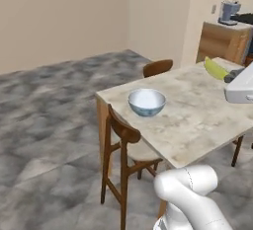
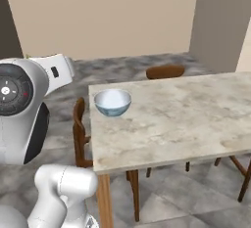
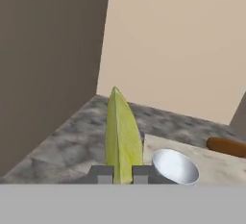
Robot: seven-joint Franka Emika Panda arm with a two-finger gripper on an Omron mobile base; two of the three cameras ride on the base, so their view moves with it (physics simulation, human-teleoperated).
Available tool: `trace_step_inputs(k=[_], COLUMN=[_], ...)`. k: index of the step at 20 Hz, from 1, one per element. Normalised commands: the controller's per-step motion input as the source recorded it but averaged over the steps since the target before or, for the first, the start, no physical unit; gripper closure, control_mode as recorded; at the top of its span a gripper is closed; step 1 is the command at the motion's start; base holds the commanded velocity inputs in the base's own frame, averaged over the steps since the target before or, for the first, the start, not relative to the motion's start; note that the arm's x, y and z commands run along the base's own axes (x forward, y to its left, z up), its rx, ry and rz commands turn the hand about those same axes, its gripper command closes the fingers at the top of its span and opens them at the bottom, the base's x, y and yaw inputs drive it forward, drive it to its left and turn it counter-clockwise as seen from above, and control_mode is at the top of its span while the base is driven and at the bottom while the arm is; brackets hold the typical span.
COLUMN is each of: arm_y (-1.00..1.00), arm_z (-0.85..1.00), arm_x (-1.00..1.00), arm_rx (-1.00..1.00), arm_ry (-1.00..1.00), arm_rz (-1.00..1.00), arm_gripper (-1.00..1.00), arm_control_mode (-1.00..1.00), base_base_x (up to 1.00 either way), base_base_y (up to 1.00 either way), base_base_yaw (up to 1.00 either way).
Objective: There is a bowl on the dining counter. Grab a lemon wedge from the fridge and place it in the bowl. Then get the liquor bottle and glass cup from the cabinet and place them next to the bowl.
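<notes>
My gripper (image 3: pixel 123 174) is shut on the lemon wedge (image 3: pixel 123 136), a yellow-green sliver that stands up between the two dark fingertips. From the left base view the lemon wedge (image 1: pixel 216 68) and gripper (image 1: pixel 231 77) hang in the air short of the dining counter (image 1: pixel 197 120), well to the right of the bowl (image 1: pixel 147 101). The pale blue-white bowl (image 2: pixel 112 102) sits near the dining counter's (image 2: pixel 186 119) left end and looks empty. In the hand view the bowl (image 3: pixel 175 166) lies just right of the fingertips, on the dining counter (image 3: pixel 218 163).
A wooden chair (image 1: pixel 123 135) is tucked at the counter's near side and another chair (image 1: pixel 158 67) at its far side. Wooden base cupboards (image 1: pixel 222 41) with a coffee machine (image 1: pixel 229 13) stand at the back right. Grey stone floor (image 1: pixel 54 105) spreads to the left.
</notes>
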Motion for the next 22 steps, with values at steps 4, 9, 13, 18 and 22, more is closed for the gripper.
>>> trace_step_inputs(k=[4,9,13,18,22], arm_y=[0.00,0.00,0.00,0.00,0.00], arm_z=[0.00,0.00,0.00,0.00,0.00], arm_x=[0.00,0.00,0.00,0.00,0.00], arm_rx=[0.00,0.00,0.00,0.00,0.00], arm_ry=[0.00,0.00,0.00,0.00,0.00], arm_rz=[0.00,0.00,0.00,0.00,0.00], arm_gripper=[1.00,1.00,1.00,1.00,1.00], arm_control_mode=[1.00,1.00,1.00,1.00,1.00], base_base_x=[0.60,0.62,0.64,0.59,0.18], base_base_y=[0.89,0.88,0.84,0.90,1.00], base_base_yaw=[-0.42,-0.43,-0.44,-0.43,-0.38])
